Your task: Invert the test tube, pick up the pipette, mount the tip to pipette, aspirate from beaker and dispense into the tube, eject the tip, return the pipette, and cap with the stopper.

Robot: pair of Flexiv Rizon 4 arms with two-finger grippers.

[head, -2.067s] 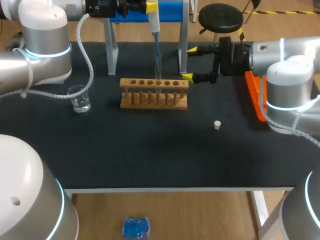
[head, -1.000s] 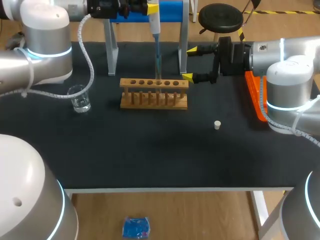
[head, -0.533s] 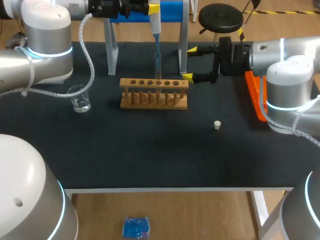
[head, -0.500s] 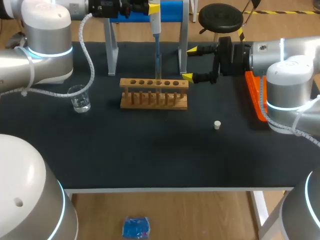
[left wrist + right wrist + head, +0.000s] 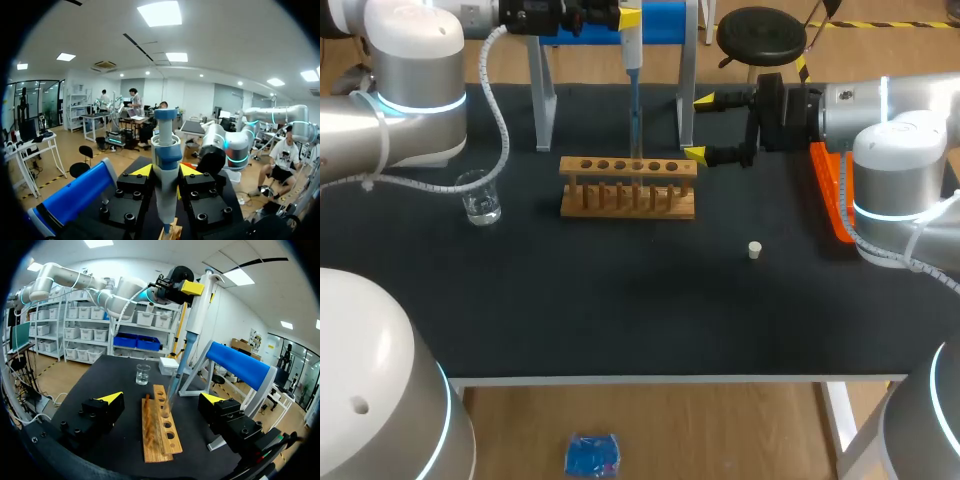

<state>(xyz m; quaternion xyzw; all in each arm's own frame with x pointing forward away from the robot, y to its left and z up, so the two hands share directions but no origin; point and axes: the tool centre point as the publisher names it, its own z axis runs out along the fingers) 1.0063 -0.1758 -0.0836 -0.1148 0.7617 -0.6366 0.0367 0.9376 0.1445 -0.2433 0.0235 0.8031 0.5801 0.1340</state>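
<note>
Gripping the pipette [image 5: 630,45] upright, my left gripper [image 5: 623,16] holds its tip down at the wooden rack [image 5: 628,190] near the far edge of the table [image 5: 620,310]. My right gripper [image 5: 700,127] stands open just beside the rack's right end. The stopper [image 5: 754,250] lies apart.

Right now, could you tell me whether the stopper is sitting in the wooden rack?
No, the stopper lies on the table, apart from the wooden rack and off to its right.
</note>
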